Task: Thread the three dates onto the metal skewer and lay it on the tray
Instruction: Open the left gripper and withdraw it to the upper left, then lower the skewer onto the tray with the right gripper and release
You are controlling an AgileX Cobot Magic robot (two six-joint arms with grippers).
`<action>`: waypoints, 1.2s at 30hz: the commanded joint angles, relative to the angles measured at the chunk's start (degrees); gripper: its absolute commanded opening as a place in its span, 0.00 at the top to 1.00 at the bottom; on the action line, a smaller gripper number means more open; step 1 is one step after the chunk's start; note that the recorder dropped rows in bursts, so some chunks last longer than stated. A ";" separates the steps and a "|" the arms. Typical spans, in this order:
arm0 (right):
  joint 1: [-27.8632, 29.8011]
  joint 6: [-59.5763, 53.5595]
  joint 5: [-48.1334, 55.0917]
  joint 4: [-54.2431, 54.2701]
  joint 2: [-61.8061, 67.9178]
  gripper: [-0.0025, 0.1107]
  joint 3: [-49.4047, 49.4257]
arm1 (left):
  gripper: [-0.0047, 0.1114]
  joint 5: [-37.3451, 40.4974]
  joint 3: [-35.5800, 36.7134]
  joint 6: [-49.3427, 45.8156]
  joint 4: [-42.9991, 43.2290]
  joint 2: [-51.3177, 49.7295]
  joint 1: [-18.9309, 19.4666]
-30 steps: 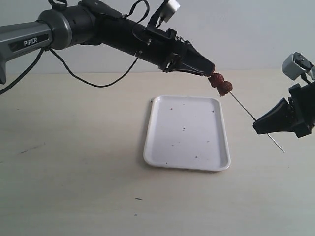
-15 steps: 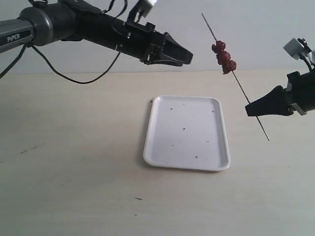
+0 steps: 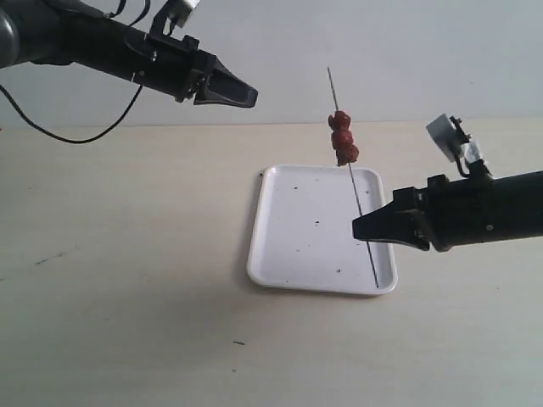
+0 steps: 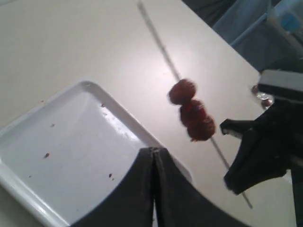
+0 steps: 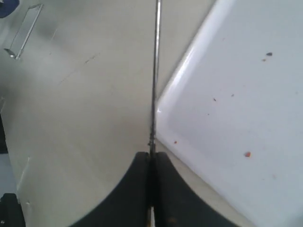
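Observation:
Three dark red dates sit threaded close together on the thin metal skewer. My right gripper is shut on the skewer's lower part and holds it nearly upright over the right side of the white tray. The dates hang in the air above the tray's far right corner. My left gripper is shut with nothing in it, high above the table to the left of the skewer.
The pale table lies around the tray, with a few dark specks on it. A black cable droops from the left arm. A clear bracket lies at the table's edge in the right wrist view.
The left gripper has let go of the dates, drawn back to the left, and shut. The right gripper has carried the skewer leftward over the tray and tipped it more upright.

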State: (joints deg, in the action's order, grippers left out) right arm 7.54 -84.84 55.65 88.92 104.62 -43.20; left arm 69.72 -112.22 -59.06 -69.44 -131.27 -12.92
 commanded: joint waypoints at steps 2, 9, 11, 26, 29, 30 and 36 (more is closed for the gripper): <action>-4.58 0.77 0.60 5.12 -0.26 0.98 1.01 | 0.96 0.24 10.43 -10.51 -9.66 8.17 3.16; -5.21 0.77 4.44 -0.50 -0.26 0.98 1.01 | 0.96 0.24 26.15 -24.02 -14.36 16.12 11.08; -5.21 0.51 4.44 -2.91 -0.26 0.98 1.01 | 0.96 0.24 28.99 -24.64 -18.10 16.94 14.28; -5.21 -12.48 14.31 -8.05 -0.30 0.98 1.10 | 0.96 0.24 35.03 -26.32 -24.55 17.32 25.32; -5.21 -13.79 14.31 -8.19 -0.20 0.98 1.10 | 0.96 0.24 35.03 -26.32 -24.55 17.32 25.32; -5.21 -14.03 14.31 -8.19 -0.20 0.98 1.10 | 0.96 0.24 35.03 -26.32 -24.55 17.32 25.32; -5.21 -14.03 14.31 -8.19 -0.20 0.98 1.10 | 0.96 0.24 35.03 -26.32 -24.44 17.32 25.32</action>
State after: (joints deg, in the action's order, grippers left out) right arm 2.52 -97.95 68.79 80.64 104.60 -42.41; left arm 69.61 -77.48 -85.01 -92.91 -114.52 12.39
